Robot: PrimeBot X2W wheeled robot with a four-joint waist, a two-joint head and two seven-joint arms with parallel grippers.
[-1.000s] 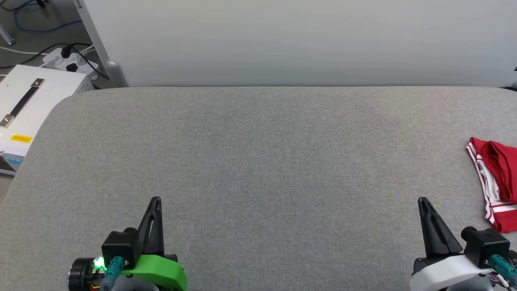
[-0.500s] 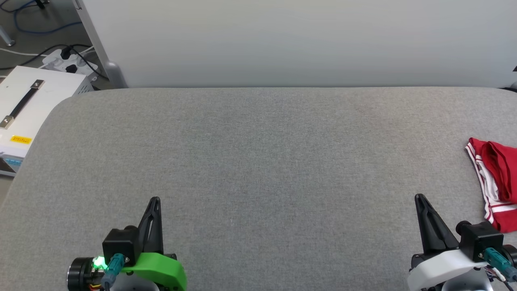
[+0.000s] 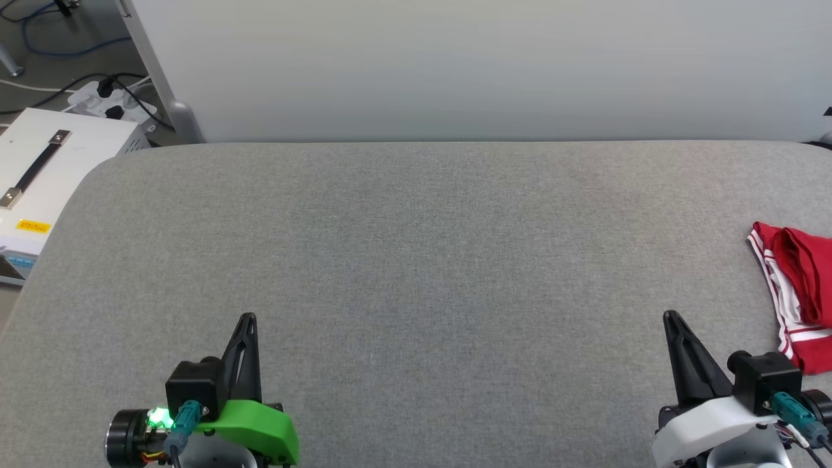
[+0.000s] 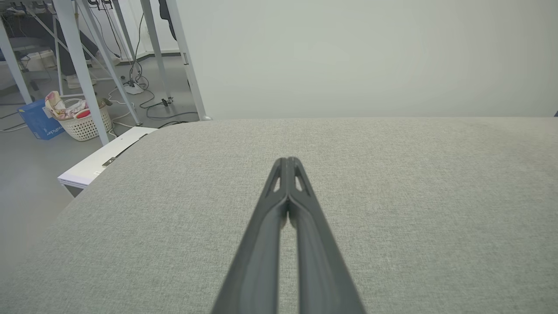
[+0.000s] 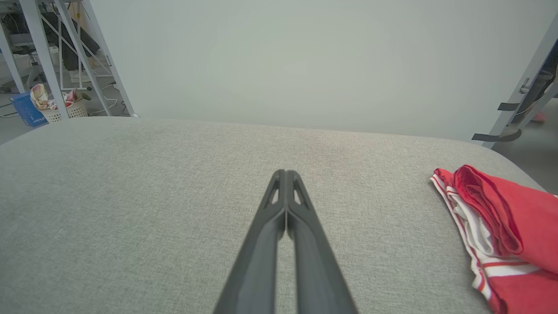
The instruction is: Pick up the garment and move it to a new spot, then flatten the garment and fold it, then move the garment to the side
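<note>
Nearest, the left gripper (image 3: 247, 320) and the right gripper (image 3: 669, 316) point forward over the grey table (image 3: 416, 234), each with jaws clenched together and grasping nothing. Farther out, at the table's right edge, the garment (image 3: 798, 296) lies folded, red with white striped trim, near the right gripper but apart from it. A pale panel (image 3: 455, 65) stands behind.
</note>
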